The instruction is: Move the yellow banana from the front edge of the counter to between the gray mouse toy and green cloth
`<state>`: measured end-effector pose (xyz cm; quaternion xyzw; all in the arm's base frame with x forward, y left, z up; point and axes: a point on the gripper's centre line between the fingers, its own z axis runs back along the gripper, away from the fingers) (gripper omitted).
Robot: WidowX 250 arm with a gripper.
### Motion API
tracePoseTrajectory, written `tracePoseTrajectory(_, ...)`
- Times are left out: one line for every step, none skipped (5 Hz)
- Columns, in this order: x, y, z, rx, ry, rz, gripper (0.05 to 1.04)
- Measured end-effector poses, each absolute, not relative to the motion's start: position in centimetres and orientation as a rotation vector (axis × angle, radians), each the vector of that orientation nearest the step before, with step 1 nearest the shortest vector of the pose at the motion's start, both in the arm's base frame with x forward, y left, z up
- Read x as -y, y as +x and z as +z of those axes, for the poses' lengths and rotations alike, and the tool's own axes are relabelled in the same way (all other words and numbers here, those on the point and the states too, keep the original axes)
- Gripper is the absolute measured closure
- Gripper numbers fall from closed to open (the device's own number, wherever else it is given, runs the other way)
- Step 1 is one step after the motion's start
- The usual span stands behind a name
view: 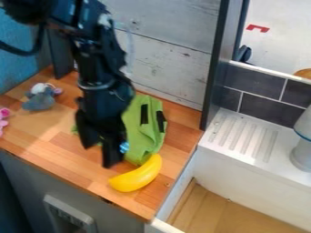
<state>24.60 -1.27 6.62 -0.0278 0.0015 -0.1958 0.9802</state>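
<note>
Gripper open beside the green cloth and the yellow banana

I have the gripper [99, 157] a little left of the middle of the frame, with the arm coming down from the upper left. Its two fingers stand apart, with nothing that I can make out between them. The green cloth [143, 136] lies rumpled just to the right of it in my view and partly behind it, with two dark strips on its upper right part. A small shiny blue patch [124, 147] shows right beside the finger nearer the cloth; I can't tell what it belongs to

The yellow banana [137, 177] lies below the cloth, at the lower centre of the frame, curving up to the right, its upper end against the cloth's lower edge. Both are on the wooden counter [61, 154], near its front right corner

At the left of the frame I see a grey plush toy [40, 101] with a whitish top, well apart from the gripper, and a pink toy [3, 120] cut off by the left edge. A pale plank wall [167, 68] rises behind the counter, ending at a dark post [216, 59]. To the right sits a white ridged drainboard [243, 136], with a pale cylindrical object [302, 152] at the right edge
</note>
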Motion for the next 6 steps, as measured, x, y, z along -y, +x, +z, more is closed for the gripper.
tracePoseTrajectory(2.9, 24.6, 5.6, -0.015, -0.077, -0.442, 0.083)
tracePoseTrajectory(4.9, 24.3, 3.4, -0.05, -0.06, -0.473, 0.083)
tracePoseTrajectory(4.7, 24.7, 2.6, -0.047, -0.013, -0.457, 0.083)
tracePoseTrajectory(4.7, 25.2, 2.1, -0.049, 0.067, -0.459, 0.083)
tracePoseTrajectory(4.2, 25.8, 2.4, -0.043, 0.116, -0.453, 0.083)
tracePoseTrajectory(4.4, 25.9, 1.6, -0.048, 0.111, -0.448, 0.121)
